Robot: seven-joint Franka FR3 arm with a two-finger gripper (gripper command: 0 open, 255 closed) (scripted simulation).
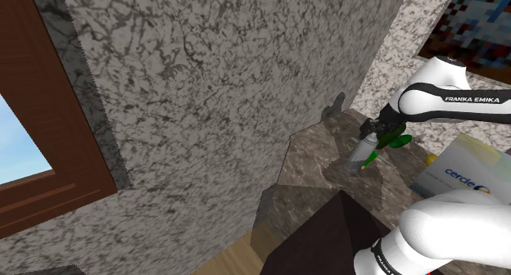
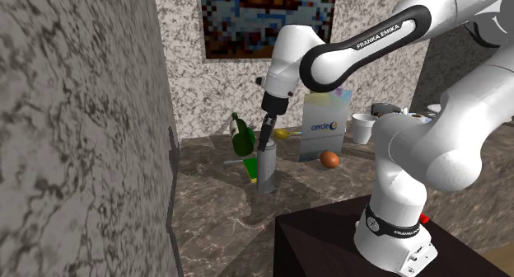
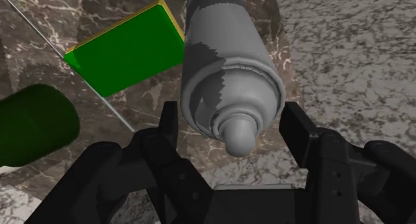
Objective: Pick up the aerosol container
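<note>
Wrist view: a green bottle (image 3: 33, 126), then a flat green block (image 3: 127, 49), then the grey aerosol can (image 3: 227, 63), which stands on the marble counter (image 3: 347, 49). The gripper (image 3: 233, 123) is spread wide and grips nothing; one finger is just beside each side of the can's top.

The aerosol can (image 3: 227, 69) is plain grey with darker grey patches, and the pincer (image 3: 231, 119) is all black. Near them, the block (image 3: 127, 49) is bright green edged in yellow and the bottle (image 3: 33, 126) dark green. The surface (image 2: 214, 201) is brown marble with pale veins.
</note>
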